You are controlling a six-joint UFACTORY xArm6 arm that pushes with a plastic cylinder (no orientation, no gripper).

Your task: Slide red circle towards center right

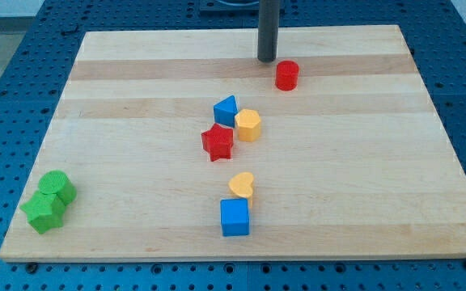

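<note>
The red circle (pixel 287 75) is a short red cylinder standing on the wooden board, in the upper middle-right of the view. My tip (pixel 267 60) is the lower end of the dark rod that comes down from the view's top. It stands just up and left of the red circle, with a small gap between them.
A blue triangle (pixel 226 111), a yellow hexagon (pixel 248 125) and a red star (pixel 218 142) cluster at the centre. A yellow heart (pixel 242 185) and a blue square (pixel 235 217) lie below them. A green circle (pixel 57 187) and a green star (pixel 44 212) sit at bottom left.
</note>
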